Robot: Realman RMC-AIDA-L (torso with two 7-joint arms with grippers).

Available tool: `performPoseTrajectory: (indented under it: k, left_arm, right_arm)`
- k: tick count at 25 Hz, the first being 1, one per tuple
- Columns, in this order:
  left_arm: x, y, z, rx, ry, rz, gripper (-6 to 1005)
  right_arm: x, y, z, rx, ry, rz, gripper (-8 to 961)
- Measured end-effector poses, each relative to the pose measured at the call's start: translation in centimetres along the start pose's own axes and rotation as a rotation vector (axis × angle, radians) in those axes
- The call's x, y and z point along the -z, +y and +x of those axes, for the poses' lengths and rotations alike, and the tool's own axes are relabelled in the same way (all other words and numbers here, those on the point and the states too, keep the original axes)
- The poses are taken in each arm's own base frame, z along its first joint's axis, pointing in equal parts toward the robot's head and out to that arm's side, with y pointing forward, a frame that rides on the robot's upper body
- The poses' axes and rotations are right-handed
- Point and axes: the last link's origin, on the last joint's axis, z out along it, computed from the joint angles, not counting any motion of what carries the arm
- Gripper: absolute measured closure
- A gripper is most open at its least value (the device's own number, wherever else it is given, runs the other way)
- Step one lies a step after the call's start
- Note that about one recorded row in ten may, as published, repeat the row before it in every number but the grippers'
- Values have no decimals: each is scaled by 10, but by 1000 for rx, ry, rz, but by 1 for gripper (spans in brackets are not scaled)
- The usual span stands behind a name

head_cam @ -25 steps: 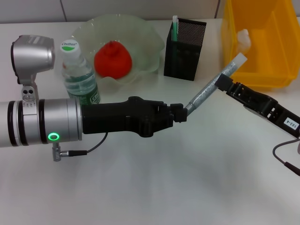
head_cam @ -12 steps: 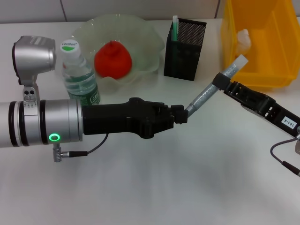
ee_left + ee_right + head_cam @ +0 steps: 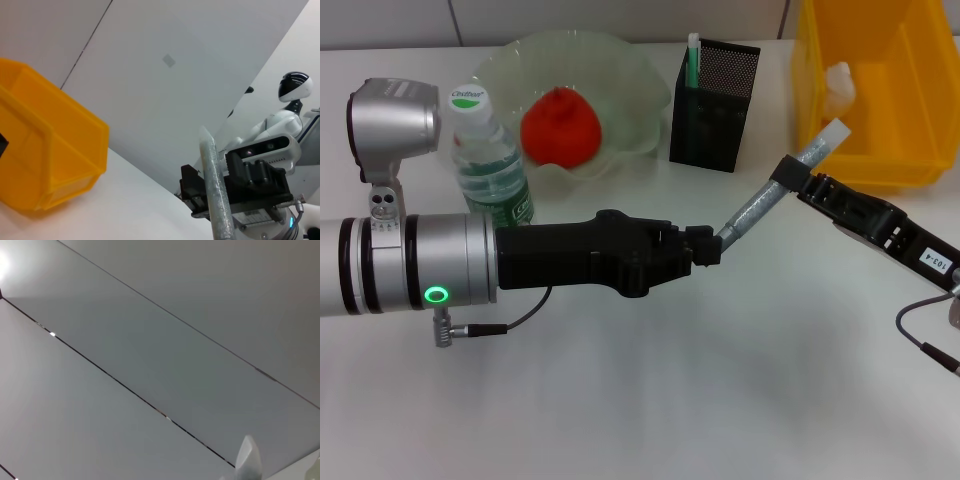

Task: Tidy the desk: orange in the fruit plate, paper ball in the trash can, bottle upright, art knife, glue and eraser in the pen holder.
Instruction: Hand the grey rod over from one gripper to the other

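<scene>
Handoff is under way: your left tool (image 3: 712,245) stays clamped and your right tool (image 3: 798,183) is still closing on the silvery grey glue stick (image 3: 770,198), hanging above the white counter (image 3: 720,380), near the black mesh pen holder (image 3: 713,92).

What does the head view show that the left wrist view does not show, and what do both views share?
Only the head view shows the orange lying in the fruit plate, the bottle standing upright beside it, the pen holder, and the left end effector gripping the lower end of the grey stick.

Only the left wrist view shows a white humanoid figure in the background.

Both show the grey stick, the yellow trash can and the right end effector closing around the stick.
</scene>
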Motion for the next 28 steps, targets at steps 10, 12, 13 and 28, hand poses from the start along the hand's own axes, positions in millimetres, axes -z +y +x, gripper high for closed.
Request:
performPoseTrajectory:
  k: [10, 12, 13, 28]
  left_arm:
    - [0, 0, 0, 6, 6, -3, 853]
    - [0, 1, 0, 8, 7, -6, 853]
    - [0, 1, 0, 9, 8, -7, 853]
    - [-2, -3, -2, 28, -4, -11, 852]
  right_arm:
    - [-1, 0, 0, 5, 2, -3, 755]
    - [-1, 1, 0, 14, 0, -6, 780]
    - [-1, 1, 0, 21, -1, -8, 792]
    - [1, 1, -1, 31, -13, -7, 809]
